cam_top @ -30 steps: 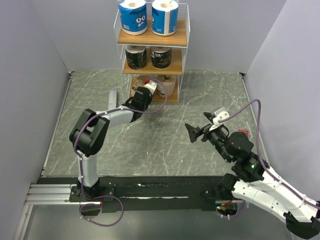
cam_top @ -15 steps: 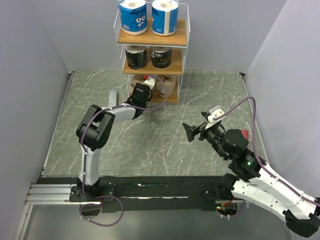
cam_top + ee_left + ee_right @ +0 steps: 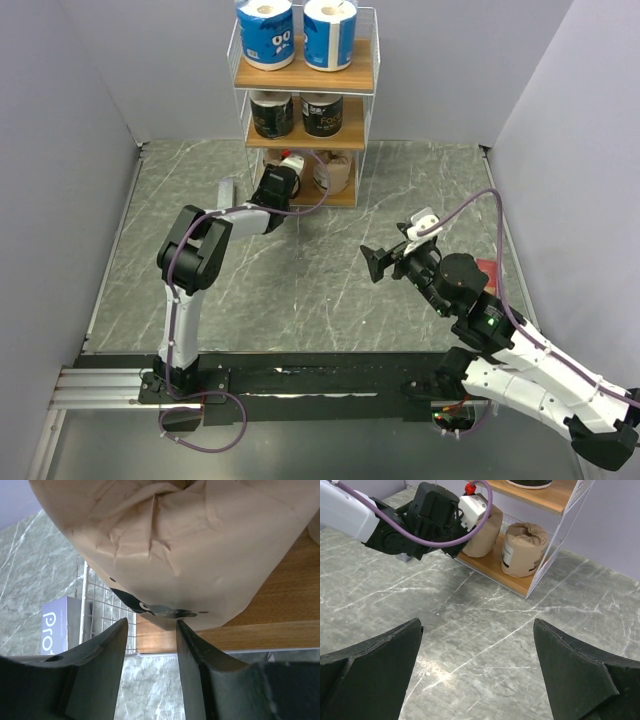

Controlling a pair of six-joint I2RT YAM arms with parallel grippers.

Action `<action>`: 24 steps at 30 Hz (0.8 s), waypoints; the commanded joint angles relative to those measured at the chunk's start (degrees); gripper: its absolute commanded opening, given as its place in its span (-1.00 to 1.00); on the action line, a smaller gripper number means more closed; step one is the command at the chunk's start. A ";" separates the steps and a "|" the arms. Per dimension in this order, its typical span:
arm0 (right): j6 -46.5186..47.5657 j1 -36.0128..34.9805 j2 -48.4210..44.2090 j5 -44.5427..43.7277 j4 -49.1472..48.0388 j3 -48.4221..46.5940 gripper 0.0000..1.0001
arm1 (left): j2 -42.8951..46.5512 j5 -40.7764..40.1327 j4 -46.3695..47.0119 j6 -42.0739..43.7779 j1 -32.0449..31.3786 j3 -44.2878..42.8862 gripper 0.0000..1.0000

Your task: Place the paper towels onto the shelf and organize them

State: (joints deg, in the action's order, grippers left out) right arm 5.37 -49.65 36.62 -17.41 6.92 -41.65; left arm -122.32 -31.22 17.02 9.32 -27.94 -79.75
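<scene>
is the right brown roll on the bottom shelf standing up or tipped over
Upright: the right brown roll stands on its flat end on the bottom board, crimped top facing up.

**Two white-and-black arms**

The left arm and the right arm have white links and black joints. A purple cable runs along each one. The wedge-shaped fingers are matt black. A small green light shines on the right arm.
</scene>
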 commanded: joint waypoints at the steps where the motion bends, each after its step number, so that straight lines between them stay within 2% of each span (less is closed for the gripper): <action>1: -1.50 -0.36 0.29 0.27 -1.91 -3.61 0.97 | 3.57 1.60 2.40 -2.37 -0.36 -0.17 0.01; 8: -3.87 -0.54 -1.46 0.89 -0.24 -2.74 0.96 | 14.82 6.69 2.23 -7.21 -2.99 8.63 0.09; 11: -5.28 -0.36 -2.86 0.45 0.90 -1.25 0.98 | 21.13 11.43 1.10 -8.97 -4.92 11.88 0.13; 17: -9.76 -0.36 -3.75 -3.41 5.81 -0.62 0.99 | 31.78 16.10 0.92 -19.33 -11.25 18.74 0.16; 21: -13.27 -0.36 -3.49 -3.77 11.70 -4.49 0.99 | 45.98 18.04 -2.76 -23.64 -12.93 23.83 0.27; 23: -15.72 -0.36 -3.57 -5.26 13.55 -6.50 0.99 | 51.80 18.04 -3.83 -26.10 -12.93 25.86 0.39; 24: -17.74 -0.36 -3.57 -7.53 15.13 -6.95 0.99 | 57.66 18.21 -4.88 -26.37 -12.93 27.87 0.44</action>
State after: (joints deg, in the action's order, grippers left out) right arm -5.78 -49.65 33.50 -19.73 16.84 -43.33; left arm -78.78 -15.03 13.54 -10.76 -41.45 -55.33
